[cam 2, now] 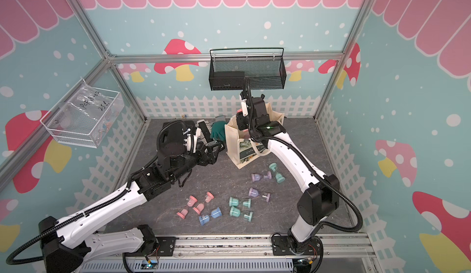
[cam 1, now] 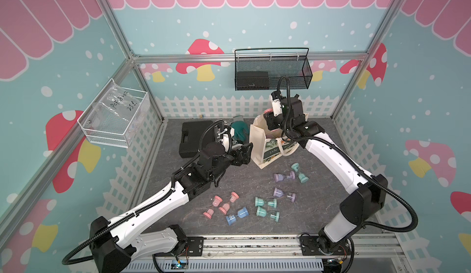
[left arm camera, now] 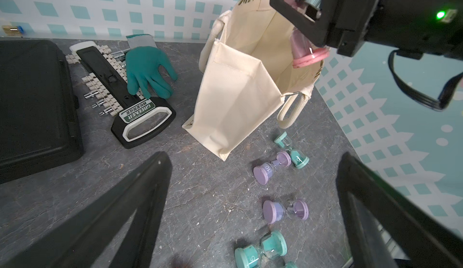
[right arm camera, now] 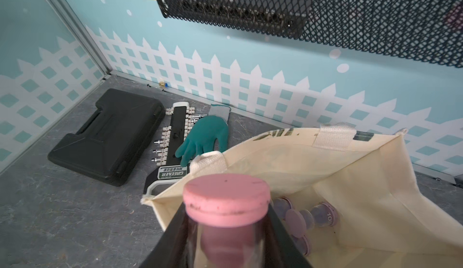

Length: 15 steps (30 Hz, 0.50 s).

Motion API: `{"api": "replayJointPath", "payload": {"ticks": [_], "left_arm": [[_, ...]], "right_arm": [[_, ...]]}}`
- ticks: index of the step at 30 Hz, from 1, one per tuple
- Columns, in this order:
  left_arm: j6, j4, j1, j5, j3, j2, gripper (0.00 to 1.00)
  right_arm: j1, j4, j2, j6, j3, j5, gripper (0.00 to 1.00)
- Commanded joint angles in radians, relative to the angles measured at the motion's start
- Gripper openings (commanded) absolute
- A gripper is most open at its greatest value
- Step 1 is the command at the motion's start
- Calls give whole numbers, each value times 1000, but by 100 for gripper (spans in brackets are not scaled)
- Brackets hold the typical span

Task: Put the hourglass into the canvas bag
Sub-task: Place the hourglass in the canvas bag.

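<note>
The cream canvas bag (cam 1: pixel 265 154) (cam 2: pixel 238 154) stands open at the back of the table, its mouth (left arm camera: pixel 253 36) gaping. My right gripper (right arm camera: pixel 226 241) (left arm camera: pixel 304 6) is shut on a pink hourglass (right arm camera: pixel 226 199) (left arm camera: pixel 308 54) (cam 1: pixel 268 111), holding it just above the bag's opening. Purple hourglasses (right arm camera: pixel 323 214) lie inside the bag (right arm camera: pixel 363 179). My left gripper (left arm camera: pixel 255 159) (cam 1: pixel 245 154) hovers open and holds nothing, just left of the bag. Several loose hourglasses lie on the table: pink (cam 1: pixel 224 205), blue (cam 1: pixel 237 215), teal (cam 1: pixel 266 202) and purple (cam 1: pixel 284 176).
A black case (cam 1: pixel 193 136), a socket holder (left arm camera: pixel 120 91) and a green glove (left arm camera: pixel 147 71) lie left of the bag. A black mesh basket (cam 1: pixel 272 70) hangs on the back wall above the right arm. A clear bin (cam 1: pixel 114 116) hangs on the left wall.
</note>
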Motion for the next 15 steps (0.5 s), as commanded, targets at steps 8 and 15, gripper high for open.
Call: {"api": "replayJointPath", "payload": {"ticks": [8,15], "left_arm": [[7,43,3,19,40,64,99],[-3,44,11,19,37,83,99]], "right_arm": [[-42,-45,191,-53,139,42,19],[-55,-45,299,-63,170,44,19]]}}
